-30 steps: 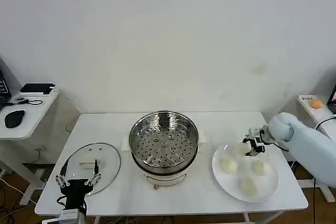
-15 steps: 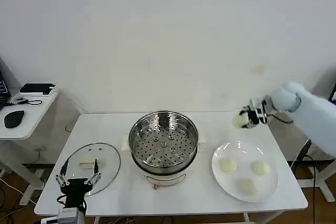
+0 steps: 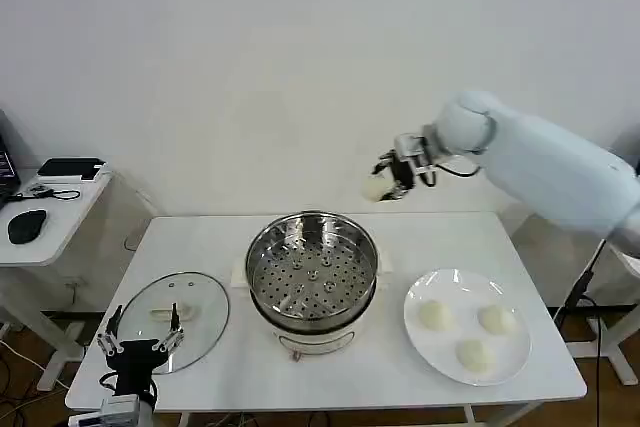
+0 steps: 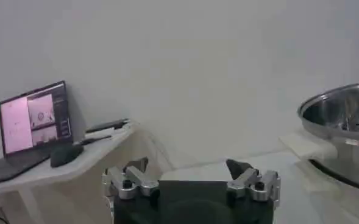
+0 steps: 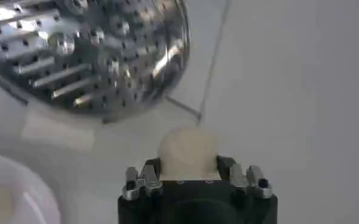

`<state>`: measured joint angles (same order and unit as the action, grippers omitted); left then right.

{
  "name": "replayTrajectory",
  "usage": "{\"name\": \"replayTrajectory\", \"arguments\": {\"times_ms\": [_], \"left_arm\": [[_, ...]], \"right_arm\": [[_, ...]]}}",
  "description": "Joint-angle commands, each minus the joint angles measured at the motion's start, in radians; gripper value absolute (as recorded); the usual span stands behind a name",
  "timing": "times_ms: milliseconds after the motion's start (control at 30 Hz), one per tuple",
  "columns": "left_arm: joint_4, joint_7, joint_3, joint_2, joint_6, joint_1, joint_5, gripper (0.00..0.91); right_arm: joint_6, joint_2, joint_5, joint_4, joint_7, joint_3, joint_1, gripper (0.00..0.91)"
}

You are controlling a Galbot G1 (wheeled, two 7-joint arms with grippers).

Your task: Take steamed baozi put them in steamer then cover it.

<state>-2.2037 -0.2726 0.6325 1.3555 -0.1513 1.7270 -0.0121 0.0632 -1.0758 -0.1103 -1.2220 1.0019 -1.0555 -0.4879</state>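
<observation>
My right gripper is shut on one cream-white baozi, held in the air above and behind the right rim of the steamer. The wrist view shows that baozi clamped between the jaws, with the steamer's perforated tray below. Three more baozi lie on the white plate at the right. The steamer is an open steel pot on a cream base in the table's middle, nothing inside. My left gripper hangs open over the near edge of the glass lid.
A side table at the left carries a mouse and a black device; the left wrist view shows a laptop on it. The white table's front edge runs near my left gripper. Bare tabletop lies between steamer and plate.
The right gripper has lifted a baozi off the plate, then carried it up and leftward toward the steamer. The plate now holds three. The left arm has barely moved.
</observation>
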Motion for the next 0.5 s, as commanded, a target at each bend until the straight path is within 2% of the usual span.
{"name": "replayTrajectory", "arguments": {"times_ms": [33, 100, 200, 233, 500], "left_arm": [[0.000, 0.000, 0.003, -0.001, 0.000, -0.001, 0.003, 0.907], [0.000, -0.001, 0.009, 0.001, 0.001, 0.004, 0.004, 0.907], [0.001, -0.002, 0.019, 0.002, 0.002, 0.009, 0.005, 0.907], [0.003, -0.001, 0.021, 0.002, 0.003, 0.010, 0.005, 0.907], [0.008, -0.003, 0.033, 0.007, 0.004, 0.010, 0.009, 0.907]], "right_arm": [[-0.043, -0.138, -0.027, 0.000, -0.002, -0.069, -0.062, 0.615], [-0.084, -0.156, 0.002, 0.004, 0.000, -0.092, -0.053, 0.615], [-0.184, -0.175, 0.097, 0.024, 0.001, -0.123, -0.031, 0.615], [-0.202, -0.179, 0.135, 0.031, -0.001, -0.130, -0.022, 0.615], [-0.328, -0.189, 0.265, 0.069, -0.027, -0.149, 0.041, 0.615]]}}
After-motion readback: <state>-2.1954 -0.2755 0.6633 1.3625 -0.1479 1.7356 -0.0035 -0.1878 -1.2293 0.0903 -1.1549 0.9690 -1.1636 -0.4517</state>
